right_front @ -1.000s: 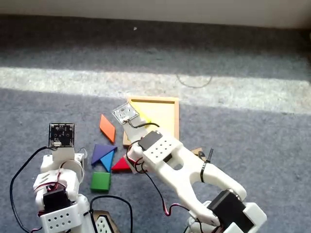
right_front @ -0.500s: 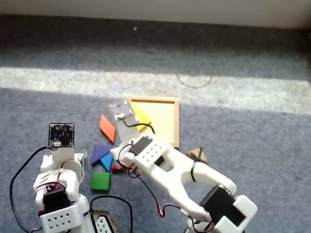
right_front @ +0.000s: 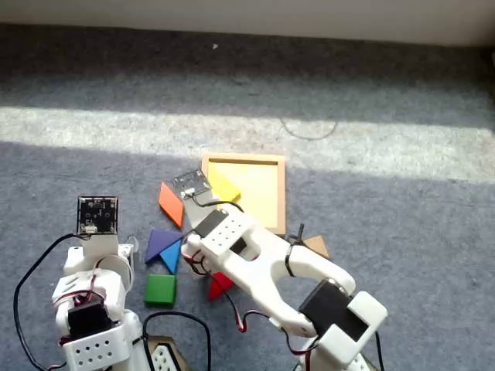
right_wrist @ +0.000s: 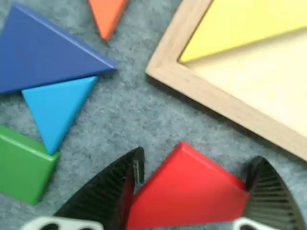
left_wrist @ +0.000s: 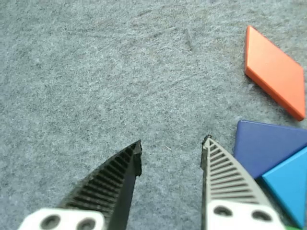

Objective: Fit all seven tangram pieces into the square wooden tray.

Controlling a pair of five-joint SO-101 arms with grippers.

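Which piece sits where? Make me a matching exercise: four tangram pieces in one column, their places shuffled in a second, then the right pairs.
Pieces
1. yellow triangle
2. red triangle
3. orange slanted piece
4. green square

Places
A. between the right arm's fingers
B. right beside the tip of the light blue triangle
C. inside the wooden tray
D. on the carpet, clear of other pieces and fingers

Pairs: 1-C, 2-A, 3-D, 4-B
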